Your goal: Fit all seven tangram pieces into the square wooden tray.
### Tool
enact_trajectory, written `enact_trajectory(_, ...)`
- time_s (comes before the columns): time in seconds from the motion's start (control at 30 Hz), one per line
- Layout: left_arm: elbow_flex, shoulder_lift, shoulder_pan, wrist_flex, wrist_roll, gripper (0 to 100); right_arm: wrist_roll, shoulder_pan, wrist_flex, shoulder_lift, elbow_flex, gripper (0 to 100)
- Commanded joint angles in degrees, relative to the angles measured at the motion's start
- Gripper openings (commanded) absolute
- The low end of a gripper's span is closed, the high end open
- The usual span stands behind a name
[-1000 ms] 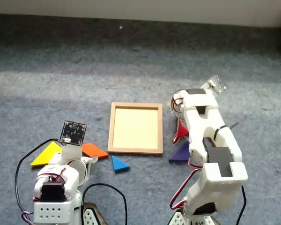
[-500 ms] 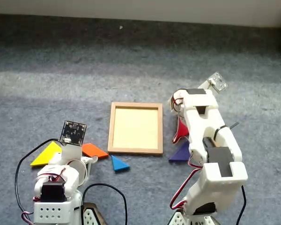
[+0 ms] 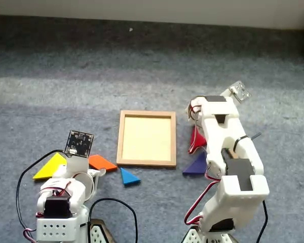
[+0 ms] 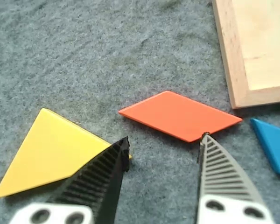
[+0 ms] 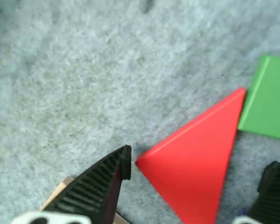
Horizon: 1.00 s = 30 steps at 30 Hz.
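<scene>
The square wooden tray lies empty in the middle of the carpet. To its left are a yellow triangle and an orange parallelogram, and in front of it is a small blue triangle. My left gripper is open just short of the orange parallelogram, with one fingertip at the yellow triangle's edge. On the tray's right lie a red triangle and a dark blue triangle. My right gripper is open and straddles the red triangle. A green square touches that triangle's far tip.
Grey carpet covers the whole table, with wide free room beyond the tray. The right arm's body covers part of the pieces on that side. The tray's wooden rim lies close to the orange piece and the blue triangle.
The right arm has shifted slightly to the right. The left arm and all the pieces have stayed put.
</scene>
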Motion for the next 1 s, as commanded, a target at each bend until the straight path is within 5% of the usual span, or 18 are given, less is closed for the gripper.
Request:
enact_trajectory(0.0, 1.10, -0.40, 0.92, 0.26, -0.18, 24, -0.70, 0.75, 0.40, 0.75, -1.98, 40.6)
enact_trajectory(0.2, 1.10, -0.40, 0.92, 0.26, -0.18, 24, -0.62, 0.57, 0.40, 2.86, -2.42, 32.1)
enact_trajectory(0.97, 1.10, -0.40, 0.92, 0.26, -0.18, 24, 5.45, -3.38, 8.13, -3.74, -7.34, 31.8)
